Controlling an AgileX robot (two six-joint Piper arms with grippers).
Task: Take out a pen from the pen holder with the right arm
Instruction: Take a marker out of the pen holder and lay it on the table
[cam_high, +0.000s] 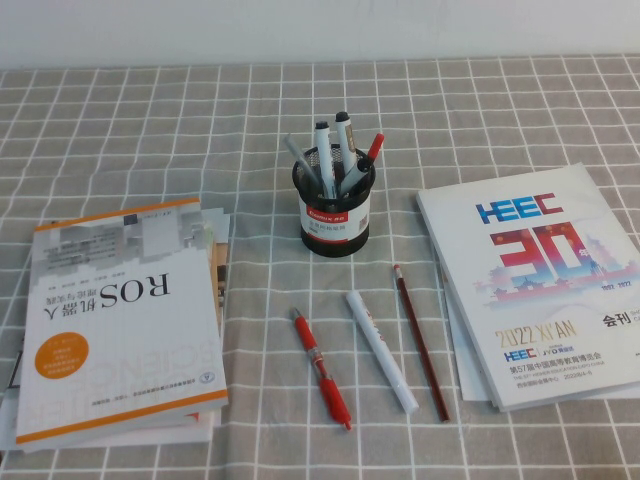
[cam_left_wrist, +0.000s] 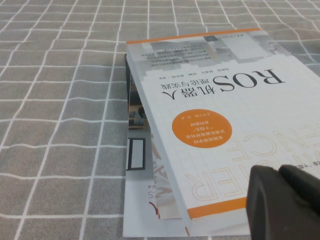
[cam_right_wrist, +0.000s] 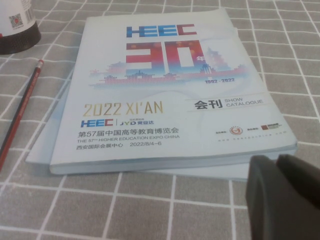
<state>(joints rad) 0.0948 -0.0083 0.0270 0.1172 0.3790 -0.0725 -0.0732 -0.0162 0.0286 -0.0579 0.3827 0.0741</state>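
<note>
Pens (cam_high: 322, 150): lower ends hidden inside the holder (cam_high: 335, 215). Stack (cam_high: 222, 250) under the ROS book (cam_high: 120, 310): mostly covered, titles unreadable. Booklet (cam_right_wrist: 50, 152) beneath the catalogue (cam_right_wrist: 175, 90): only its margin shows. Left pincer (cam_left_wrist: 278, 175), over the ROS book's corner, and right pincer (cam_right_wrist: 276, 162), beside the catalogue's edge, both closed: tips alone visible, the rest cut off by the frame. Pencil (cam_right_wrist: 20, 112): lower end cut off in the right wrist view.

The pen cup (cam_high: 335, 215) stands mid-frame, with open tabletop (cam_high: 150, 120) above and beside it. Below lie a red pen (cam_high: 320, 368), white marker (cam_high: 381, 351) and pencil (cam_high: 421, 342). A book (cam_high: 120, 310) fills lower left, a catalogue (cam_high: 540, 290) the right.
</note>
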